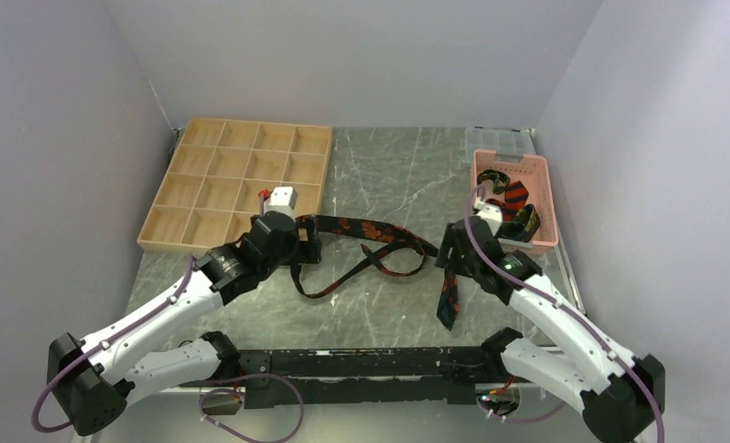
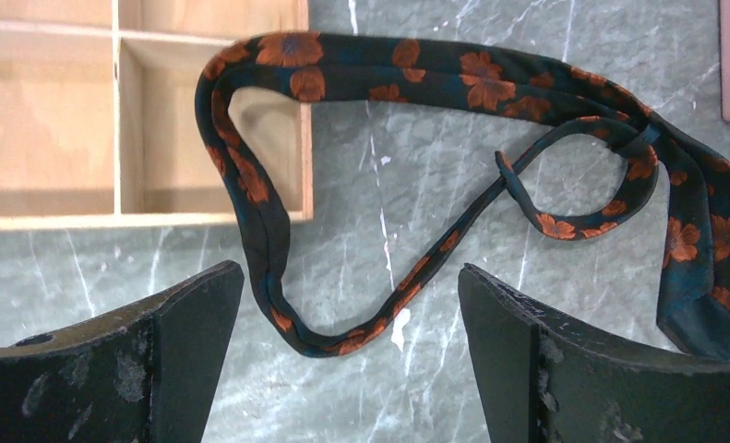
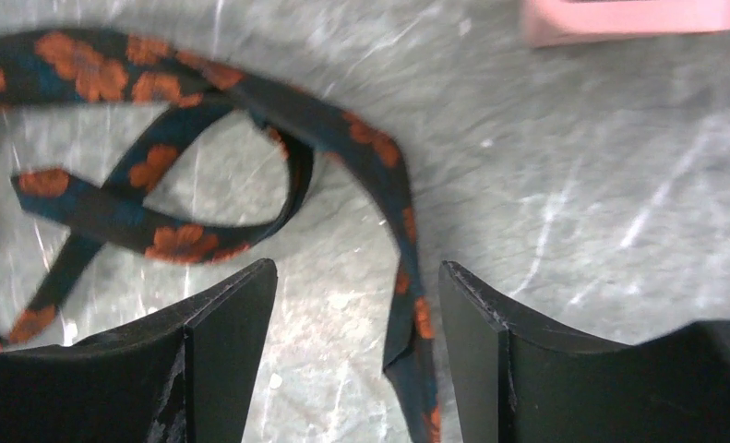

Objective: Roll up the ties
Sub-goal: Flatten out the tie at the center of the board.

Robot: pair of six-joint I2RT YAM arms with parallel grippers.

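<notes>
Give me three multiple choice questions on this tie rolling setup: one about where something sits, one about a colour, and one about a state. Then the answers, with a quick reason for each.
1. Where is the pink basket?
A. at the back right of the table
B. at the front left corner
C. between the arm bases

2. What colour are the flowers on the tie lying on the table?
A. yellow
B. orange-red
C. white

3. How does the left hand stand?
A. shut on the tie
B. shut on nothing
C. open over the tie

Answers:
1 A: it sits by the right wall, across from the wooden tray on the left.
2 B: orange-red blooms on dark cloth show in all three views.
3 C: its fingers stand wide apart, with the tie's loop lying on the table between them.
</notes>
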